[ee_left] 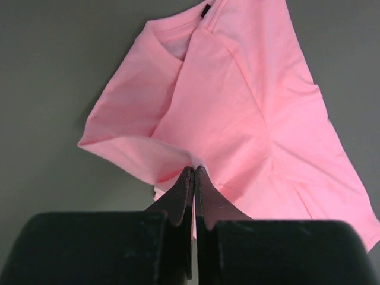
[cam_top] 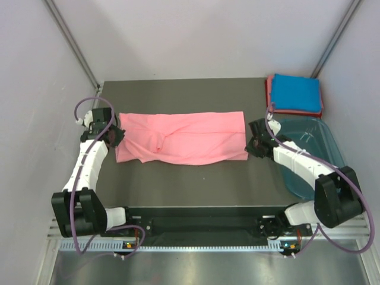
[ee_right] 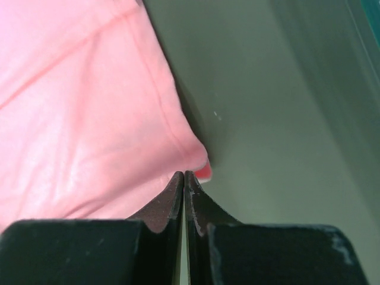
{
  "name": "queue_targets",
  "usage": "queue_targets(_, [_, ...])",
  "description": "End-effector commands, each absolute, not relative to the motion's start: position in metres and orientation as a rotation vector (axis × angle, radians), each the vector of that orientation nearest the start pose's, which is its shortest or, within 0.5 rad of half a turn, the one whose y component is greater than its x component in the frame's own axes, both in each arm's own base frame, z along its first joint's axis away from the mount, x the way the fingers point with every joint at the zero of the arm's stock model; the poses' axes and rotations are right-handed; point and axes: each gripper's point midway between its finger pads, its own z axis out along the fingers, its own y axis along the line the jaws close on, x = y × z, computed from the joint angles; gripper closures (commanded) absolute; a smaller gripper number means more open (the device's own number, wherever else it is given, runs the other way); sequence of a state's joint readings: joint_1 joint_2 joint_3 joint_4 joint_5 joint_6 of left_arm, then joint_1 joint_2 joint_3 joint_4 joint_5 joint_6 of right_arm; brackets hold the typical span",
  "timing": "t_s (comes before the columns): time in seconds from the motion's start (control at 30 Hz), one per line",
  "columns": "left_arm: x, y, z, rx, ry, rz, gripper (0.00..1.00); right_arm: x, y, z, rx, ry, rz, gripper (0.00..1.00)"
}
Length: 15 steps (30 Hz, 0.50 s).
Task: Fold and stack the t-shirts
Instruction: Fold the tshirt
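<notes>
Salmon-pink t-shirt (cam_top: 181,138) lies mid-tabletop (cam_top: 178,178), drawn out as a long band running left to right, wrinkled around its centre. Left end effector (cam_top: 116,135) sits at the band's left end; in the left wrist view its jaws are clenched on a raised fold of the shirt's edge (ee_left: 194,171), with the cloth (ee_left: 237,107) fanning away from the tips and the collar (ee_left: 178,44) at the far end. Right end effector (cam_top: 252,145) sits at the band's right end; in the right wrist view its jaws are pressed together (ee_right: 184,176), pinching the bunched corner of the same shirt (ee_right: 77,107). Bright blue t-shirt (cam_top: 295,92), folded, rests on the folded reddish-pink t-shirt (cam_top: 269,95) at the far right corner. Teal tub (cam_top: 314,139) stands just in front of that stack, beside the right arm
</notes>
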State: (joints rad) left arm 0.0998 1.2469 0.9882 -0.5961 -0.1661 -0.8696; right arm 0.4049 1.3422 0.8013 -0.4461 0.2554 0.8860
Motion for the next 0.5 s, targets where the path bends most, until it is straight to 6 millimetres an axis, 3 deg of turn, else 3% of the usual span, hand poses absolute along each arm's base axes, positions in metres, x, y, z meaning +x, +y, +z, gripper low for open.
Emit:
queue_targets(0.0, [0.362,0.042,0.177,-1.172,1.999,-0.158,1.00,0.328,0.110,0.092,0.609,2.351,0.142,1.00])
queue_targets(0.2, [0.384,0.049,0.177,-1.197,1.981,-0.142,1.00,0.354,0.109,0.098,0.563,2.338,0.087,1.00])
queue_targets(0.47, [0.410,0.055,0.155,-1.234,2.021,-0.120,1.00,0.383,0.093,0.100,0.559,2.317,0.009,1.00])
